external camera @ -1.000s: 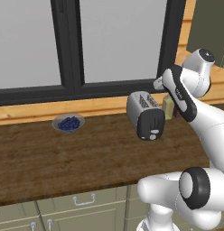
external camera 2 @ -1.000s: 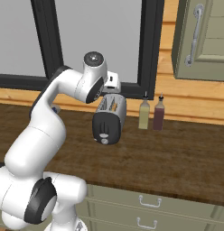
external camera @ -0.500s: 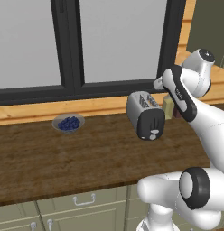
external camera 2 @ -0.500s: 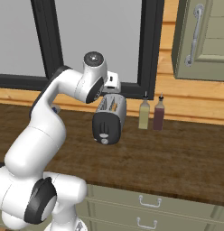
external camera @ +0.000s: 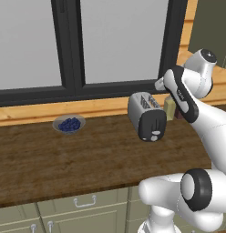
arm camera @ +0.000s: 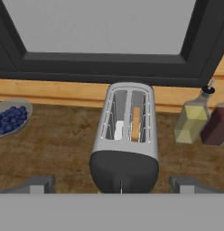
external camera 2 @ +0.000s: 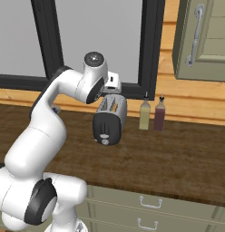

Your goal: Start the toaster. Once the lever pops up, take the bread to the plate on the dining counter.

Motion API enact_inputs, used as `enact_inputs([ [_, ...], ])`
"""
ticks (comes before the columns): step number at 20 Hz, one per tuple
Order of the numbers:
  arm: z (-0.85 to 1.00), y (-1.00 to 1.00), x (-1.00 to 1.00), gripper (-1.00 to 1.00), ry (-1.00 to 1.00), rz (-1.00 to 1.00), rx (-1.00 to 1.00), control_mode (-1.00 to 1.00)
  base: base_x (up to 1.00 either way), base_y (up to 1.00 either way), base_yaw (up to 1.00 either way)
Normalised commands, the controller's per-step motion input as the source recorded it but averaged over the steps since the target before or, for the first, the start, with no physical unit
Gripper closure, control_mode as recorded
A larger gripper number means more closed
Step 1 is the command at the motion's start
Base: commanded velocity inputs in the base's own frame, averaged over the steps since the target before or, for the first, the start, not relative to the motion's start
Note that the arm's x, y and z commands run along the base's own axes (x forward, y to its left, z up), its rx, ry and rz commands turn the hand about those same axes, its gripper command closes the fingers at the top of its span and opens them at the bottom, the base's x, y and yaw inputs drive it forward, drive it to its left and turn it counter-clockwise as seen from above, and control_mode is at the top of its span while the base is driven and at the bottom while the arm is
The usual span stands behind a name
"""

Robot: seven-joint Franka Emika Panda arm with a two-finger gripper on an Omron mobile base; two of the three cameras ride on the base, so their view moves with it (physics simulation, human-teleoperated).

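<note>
Silver-grey and rounded, the toaster (arm camera: 125, 135) stands on the dark wood-grain bench (external camera: 64, 159) near its back edge, below a black-framed window (external camera: 119, 41), with its dark end panel turned toward the robot. On that panel the base views show a pale lever (external camera: 156, 132) set low, with a small round knob (external camera: 153, 138) just under it; in the right base view the same panel faces forward and down (external camera 2: 106, 129). From above, the hand view looks into the two slots: the bread (arm camera: 136, 122), a tan slice, sits upright in the right-hand slot, and a pale patch shows in the left-hand one. The claw (arm camera: 111, 186) hovers above and just in front of the toaster's dark end, its jaws spread wide, the two grey fingertips (arm camera: 37, 185) far apart at either side of the hand view and touching nothing. In the left base view the white arm bends over the toaster from the right, its hand hidden behind its own links. A small grey bowl of blueberries (external camera: 69, 124) rests on the bench well to the left of the toaster, close to the pale wooden sill (external camera: 33, 113). Just right of the toaster stand two bottles side by side, a yellowish oil bottle (external camera 2: 144, 115) and a dark red bottle (external camera 2: 159, 116). Beige drawers with metal handles (external camera 2: 150, 202) run beneath the bench, and an olive wall cabinet (external camera 2: 205, 41) hangs above at the right.
</note>
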Motion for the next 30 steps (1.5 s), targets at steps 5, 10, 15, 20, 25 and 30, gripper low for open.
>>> enact_inputs([
  [5, 0.0, 0.0, 0.0, -1.0, 0.0, 0.0, 0.0, -1.0, 0.0, 0.0, 0.0],
  [10, 0.0, 0.0, 0.0, -1.0, 0.0, 0.0, 0.0, -1.0, 0.0, 0.0, 0.0],
  [15, 0.0, 0.0, 0.0, -1.0, 0.0, 0.0, 0.0, -1.0, 0.0, 0.0, 0.0],
  [20, 0.0, 0.0, 0.0, -1.0, 0.0, 0.0, 0.0, -1.0, 0.0, 0.0, 0.0],
  [25, 0.0, 0.0, 0.0, -1.0, 0.0, 0.0, 0.0, -1.0, 0.0, 0.0, 0.0],
  [30, 0.0, 0.0, 0.0, -1.0, 0.0, 0.0, 0.0, -1.0, 0.0, 0.0, 0.0],
])
